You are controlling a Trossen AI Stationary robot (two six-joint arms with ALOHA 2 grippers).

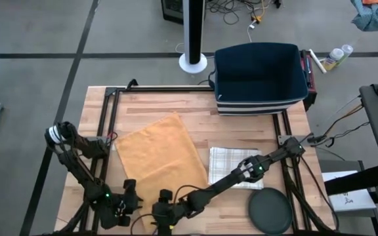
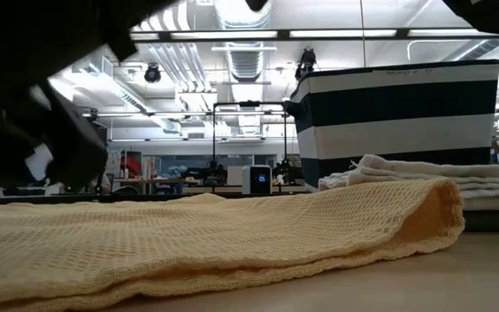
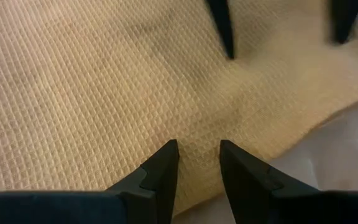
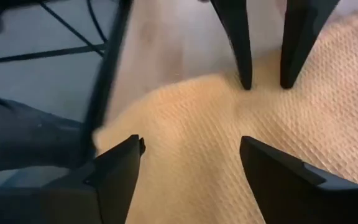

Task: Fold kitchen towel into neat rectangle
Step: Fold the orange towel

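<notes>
A yellow waffle-weave kitchen towel (image 1: 156,154) lies spread on the wooden table, turned askew, with a rounded fold along one edge in the low view (image 2: 440,208). My left gripper (image 3: 199,158) points steeply down at the towel's near edge, its fingers a little apart with flat cloth showing in the gap. My right gripper (image 4: 191,146) reaches across from the right to the same near edge (image 1: 164,211). Its fingers stand wide open over the cloth with nothing between them. Each wrist view shows the other gripper's fingers close by, the left gripper (image 4: 265,78) and the right gripper (image 3: 284,43). My left gripper comes at the towel from above, slanting down, near its near edge (image 4: 244,93). Its fingertips (image 4: 246,81) stand at the cloth's surface. I cannot tell whether they touch it; no cloth is pinched between them.
A folded checked towel (image 1: 231,165) lies right of the yellow one. A dark striped basket (image 1: 261,78) stands at the far right. A dark round disc (image 1: 270,211) sits at the near right. A black frame rail (image 1: 110,111) runs along the table's left side.
</notes>
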